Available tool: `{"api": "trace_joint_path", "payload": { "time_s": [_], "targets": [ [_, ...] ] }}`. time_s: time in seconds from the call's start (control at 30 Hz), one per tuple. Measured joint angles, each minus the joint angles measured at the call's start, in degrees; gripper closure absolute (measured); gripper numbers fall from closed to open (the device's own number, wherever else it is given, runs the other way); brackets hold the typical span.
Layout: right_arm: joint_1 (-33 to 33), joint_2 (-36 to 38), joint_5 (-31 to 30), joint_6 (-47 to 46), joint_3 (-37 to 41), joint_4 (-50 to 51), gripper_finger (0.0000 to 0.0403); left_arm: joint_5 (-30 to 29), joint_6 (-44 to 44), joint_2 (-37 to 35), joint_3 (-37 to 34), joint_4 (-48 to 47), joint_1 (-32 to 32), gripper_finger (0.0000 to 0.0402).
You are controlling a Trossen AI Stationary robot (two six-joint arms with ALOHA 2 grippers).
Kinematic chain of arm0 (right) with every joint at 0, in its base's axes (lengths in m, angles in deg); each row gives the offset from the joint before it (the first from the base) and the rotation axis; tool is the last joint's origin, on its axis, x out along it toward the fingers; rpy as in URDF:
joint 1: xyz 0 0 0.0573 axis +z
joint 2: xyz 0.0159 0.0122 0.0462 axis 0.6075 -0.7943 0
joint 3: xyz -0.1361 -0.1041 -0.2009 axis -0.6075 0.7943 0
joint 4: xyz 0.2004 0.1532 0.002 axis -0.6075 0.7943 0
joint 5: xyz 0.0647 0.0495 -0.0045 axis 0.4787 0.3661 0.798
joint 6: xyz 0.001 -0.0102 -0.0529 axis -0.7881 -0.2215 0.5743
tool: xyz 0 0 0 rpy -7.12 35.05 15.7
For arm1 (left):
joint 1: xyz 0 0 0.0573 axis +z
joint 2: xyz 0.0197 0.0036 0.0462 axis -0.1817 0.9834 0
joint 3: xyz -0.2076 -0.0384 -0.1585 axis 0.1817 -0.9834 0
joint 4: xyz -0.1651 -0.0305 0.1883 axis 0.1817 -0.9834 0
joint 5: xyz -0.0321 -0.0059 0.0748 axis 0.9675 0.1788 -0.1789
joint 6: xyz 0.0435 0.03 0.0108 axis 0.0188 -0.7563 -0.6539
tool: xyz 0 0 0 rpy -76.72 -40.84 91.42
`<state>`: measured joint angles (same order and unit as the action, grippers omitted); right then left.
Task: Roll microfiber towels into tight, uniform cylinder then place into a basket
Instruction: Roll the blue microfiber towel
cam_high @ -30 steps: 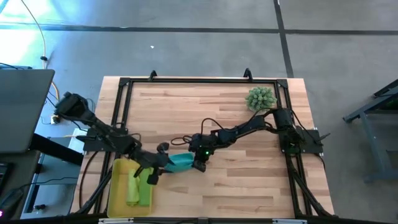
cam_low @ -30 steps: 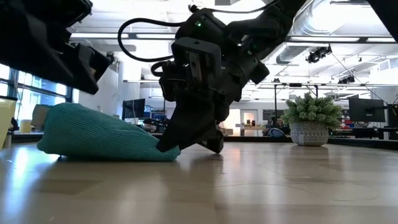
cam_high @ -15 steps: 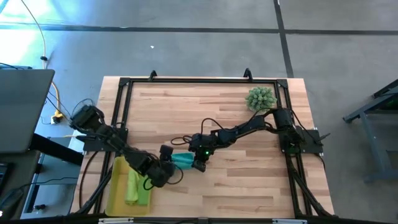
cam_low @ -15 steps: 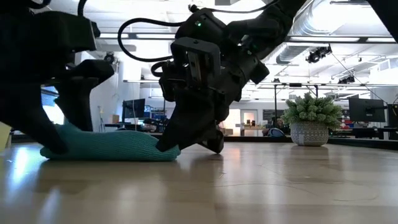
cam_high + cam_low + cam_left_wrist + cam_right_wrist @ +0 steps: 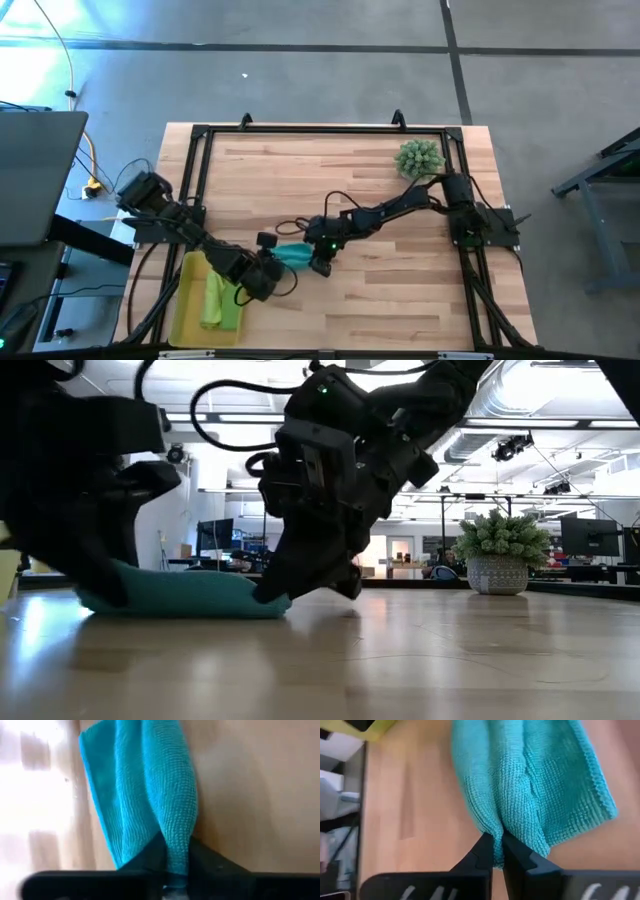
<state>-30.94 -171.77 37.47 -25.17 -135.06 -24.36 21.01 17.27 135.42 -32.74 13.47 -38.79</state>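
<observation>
Teal towel (image 5: 291,257) lies bunched on the wooden table (image 5: 380,300), just right of the yellow basket (image 5: 187,300), stretched between both grippers. Left gripper (image 5: 268,272) pinches the towel's basket-side end; in its wrist view a fold of cloth (image 5: 150,795) is squeezed between nearly closed fingers (image 5: 205,865). Right gripper (image 5: 318,262) clamps the other end, fingers (image 5: 482,852) drawn tight on a ridge of the towel (image 5: 530,785). From table height the towel (image 5: 190,595) sits low on the tabletop, with the left gripper (image 5: 105,585) on one end and the right gripper (image 5: 300,585) on the other. Lime green towels (image 5: 218,300) lie inside the basket, apart from the teal one. Spiky green potted plant (image 5: 419,158) stands near the far right side of the table, well apart from the work. Black frame rails (image 5: 320,128) border the table.
</observation>
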Motion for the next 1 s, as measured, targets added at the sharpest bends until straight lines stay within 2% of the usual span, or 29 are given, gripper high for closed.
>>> {"api": "trace_joint_path", "payload": {
  "time_s": [0.1,0.2,0.27,0.37,0.47,0.57,0.73,0.87,1.0],
  "targets": [
    [-0.91,1.78,-3.24,1.24,0.14,2.63,0.0394,-0.19,-4.15,0.00,-0.01,-0.20,3.44,0.0388],
    [-1.62,3.78,-8.73,2.71,0.11,8.19,0.0394,-0.73,-8.59,0.00,-0.12,0.19,8.07,0.0382],
    [-2.01,5.08,-12.87,3.79,-0.02,13.27,0.0394,-1.50,-15.29,0.00,-0.60,2.88,11.12,0.0371],
    [-2.50,6.77,-17.75,4.00,-0.08,20.22,0.0394,-0.73,-24.44,0.00,-2.55,13.03,15.47,0.0366],
    [-2.45,8.17,-20.63,5.27,-0.02,25.15,0.0394,5.00,-27.61,0.00,-4.93,25.35,19.68,0.0372],
    [-2.24,9.18,-22.83,6.90,0.08,28.91,0.0394,10.42,-26.59,0.00,-6.35,30.59,22.81,0.0380],
    [-3.26,9.13,-22.27,7.01,-0.01,29.71,0.0394,11.82,-17.85,-0.07,-7.48,28.96,23.94,0.0381],
    [-4.35,9.04,-17.09,8.34,0.04,26.89,0.0394,16.23,-5.95,-0.39,-7.45,26.50,23.73,0.0381],
    [-6.53,8.97,-10.95,7.25,0.05,26.02,0.0394,21.42,0.60,-1.26,-7.47,26.40,23.53,0.0381]
  ]
}}
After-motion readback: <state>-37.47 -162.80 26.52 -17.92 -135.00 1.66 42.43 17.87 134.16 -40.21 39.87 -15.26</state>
